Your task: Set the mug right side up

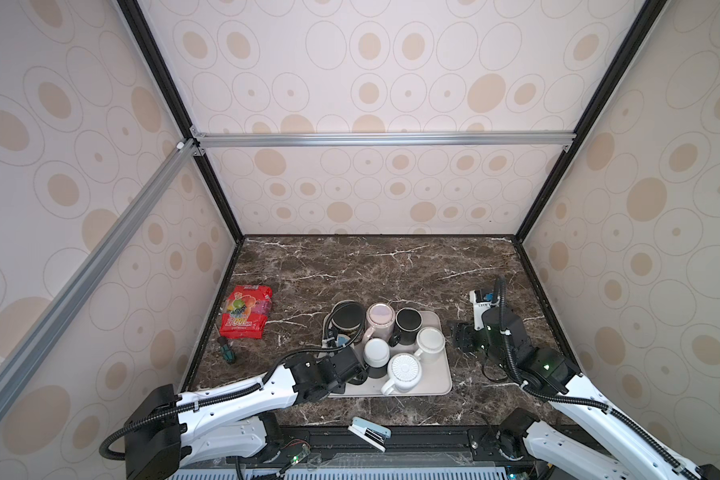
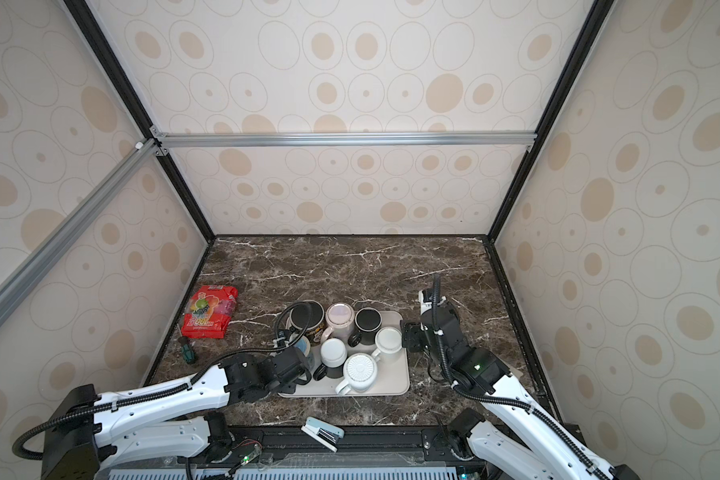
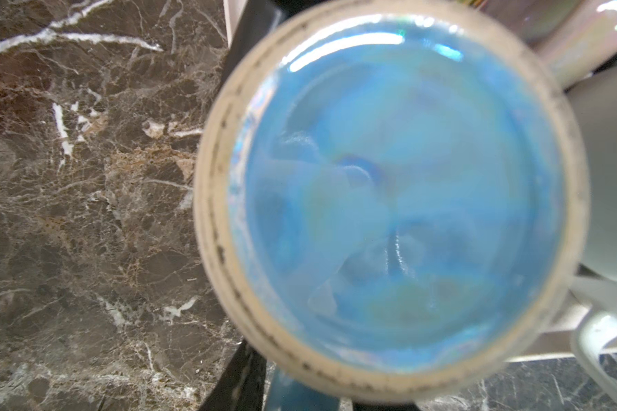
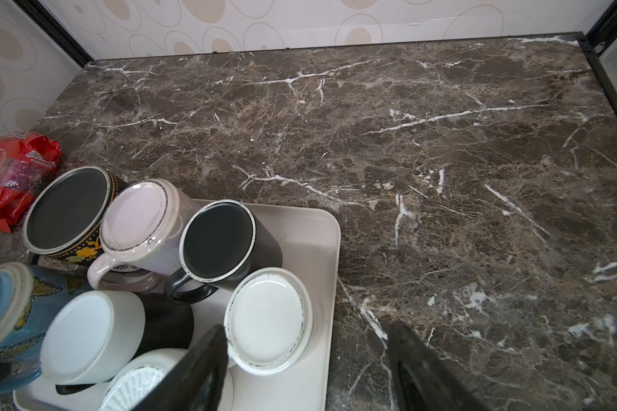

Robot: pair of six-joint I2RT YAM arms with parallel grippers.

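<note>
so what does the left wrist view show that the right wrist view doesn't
Only the left wrist view: the blue mug seen close up from above, its glossy underside filling most of the picture, ringed by a worn pale foot. Only the right wrist view: that mug's painted side, the upturned bases of the black mug and the white mug, the patterned wall, and the right gripper, open by the tray's edge. Both: the blue mug, the tray and the marble table.
</note>
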